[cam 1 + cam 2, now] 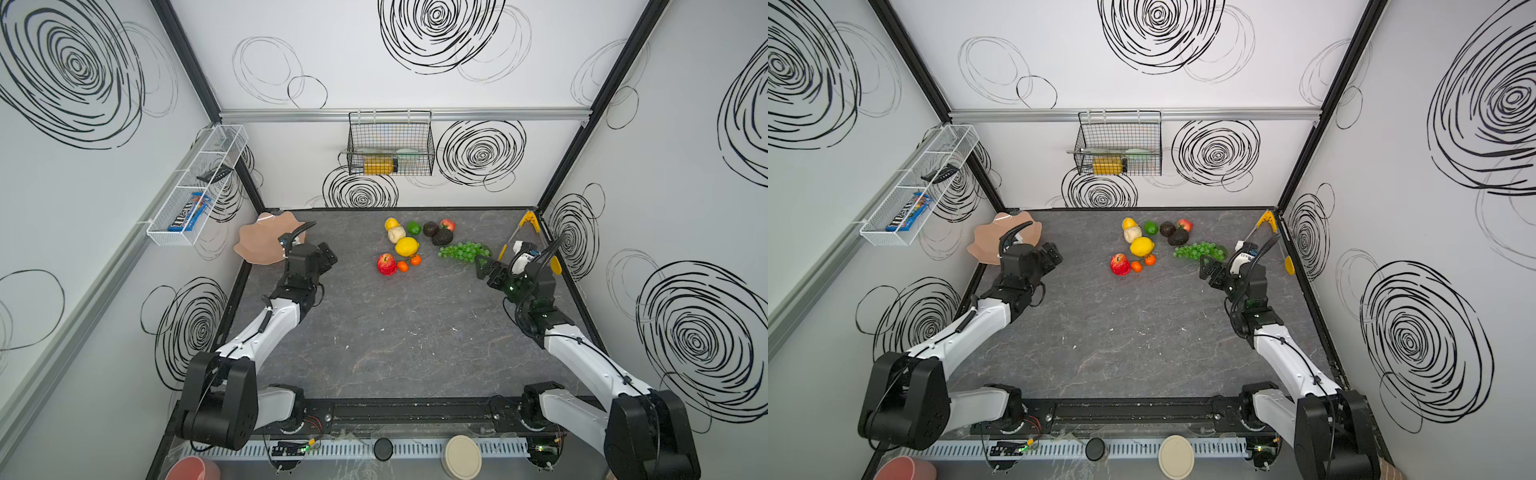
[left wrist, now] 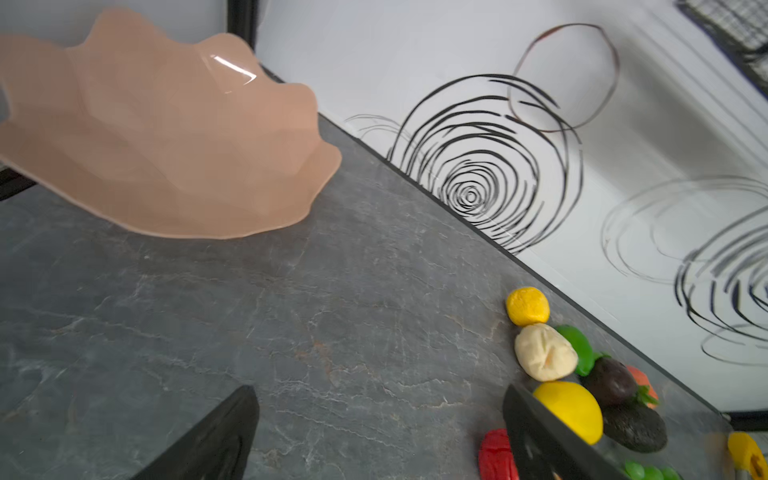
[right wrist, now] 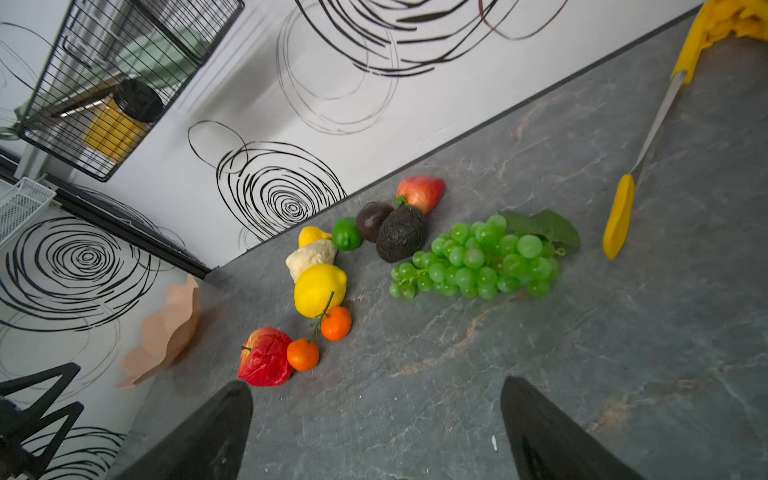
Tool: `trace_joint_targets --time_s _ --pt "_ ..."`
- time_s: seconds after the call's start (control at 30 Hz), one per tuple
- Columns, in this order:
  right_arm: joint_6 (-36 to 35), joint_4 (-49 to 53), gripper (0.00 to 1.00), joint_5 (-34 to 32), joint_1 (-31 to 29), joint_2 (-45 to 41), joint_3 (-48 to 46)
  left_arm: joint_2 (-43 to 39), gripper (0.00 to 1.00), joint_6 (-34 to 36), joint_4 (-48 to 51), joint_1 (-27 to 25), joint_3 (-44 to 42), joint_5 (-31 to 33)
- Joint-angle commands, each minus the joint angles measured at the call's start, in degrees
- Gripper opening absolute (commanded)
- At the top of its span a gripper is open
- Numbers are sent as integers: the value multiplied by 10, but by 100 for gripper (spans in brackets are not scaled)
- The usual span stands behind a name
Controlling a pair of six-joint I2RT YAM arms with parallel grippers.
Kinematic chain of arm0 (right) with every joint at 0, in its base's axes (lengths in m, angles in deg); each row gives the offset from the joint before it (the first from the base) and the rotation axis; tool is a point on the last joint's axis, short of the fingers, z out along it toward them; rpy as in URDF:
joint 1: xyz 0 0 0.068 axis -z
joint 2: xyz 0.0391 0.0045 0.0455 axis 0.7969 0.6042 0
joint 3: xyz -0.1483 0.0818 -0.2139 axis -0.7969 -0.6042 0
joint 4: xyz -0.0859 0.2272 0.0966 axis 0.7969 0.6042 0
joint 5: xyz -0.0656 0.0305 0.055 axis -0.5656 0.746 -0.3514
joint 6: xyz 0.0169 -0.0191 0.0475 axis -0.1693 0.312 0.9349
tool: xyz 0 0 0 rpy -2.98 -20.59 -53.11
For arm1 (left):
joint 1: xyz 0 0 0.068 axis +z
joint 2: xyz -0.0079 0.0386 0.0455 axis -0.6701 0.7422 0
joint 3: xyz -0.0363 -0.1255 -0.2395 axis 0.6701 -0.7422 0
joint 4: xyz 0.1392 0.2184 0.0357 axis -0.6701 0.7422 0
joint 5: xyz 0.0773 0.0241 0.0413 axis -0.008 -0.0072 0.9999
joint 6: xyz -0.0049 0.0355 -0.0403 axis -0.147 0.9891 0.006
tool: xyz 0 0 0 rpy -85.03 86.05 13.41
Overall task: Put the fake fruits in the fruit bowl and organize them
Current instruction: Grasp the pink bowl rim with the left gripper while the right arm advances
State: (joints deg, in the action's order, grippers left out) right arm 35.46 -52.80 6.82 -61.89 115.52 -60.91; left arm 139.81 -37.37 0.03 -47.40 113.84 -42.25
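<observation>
Fruits lie bunched near the table's far edge, grapes toward the right. Bowl sits tilted in the far left corner. Left gripper and right gripper both hang spread wide, holding nothing.

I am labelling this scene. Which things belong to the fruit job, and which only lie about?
Job: fruits, grapes, wavy pink bowl.
Lying about: yellow tongs, candy packet, jar in wire basket, cream disc.
</observation>
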Motion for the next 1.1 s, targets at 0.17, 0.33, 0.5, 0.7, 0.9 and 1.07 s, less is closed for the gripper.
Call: trace_joint_targets --time_s 0.17,0.33,0.5,0.7,0.9,1.07 --pt "37 16 97 34 -20 1 -5 62 96 -176 167 99 85 9" --pt "33 6 97 10 -33 -14 -34 122 96 -224 169 136 122 -7" --pt "18 3 97 -20 -52 -28 -40 174 94 -255 161 165 151 -40" --pt "9 -2 97 -39 -67 -33 -42 236 89 -263 183 173 211 -32" --pt "7 5 97 -65 -70 -36 -45 287 85 -279 206 180 253 -19" --pt "7 11 97 -76 -72 -40 -44 330 82 -280 223 190 285 -30"
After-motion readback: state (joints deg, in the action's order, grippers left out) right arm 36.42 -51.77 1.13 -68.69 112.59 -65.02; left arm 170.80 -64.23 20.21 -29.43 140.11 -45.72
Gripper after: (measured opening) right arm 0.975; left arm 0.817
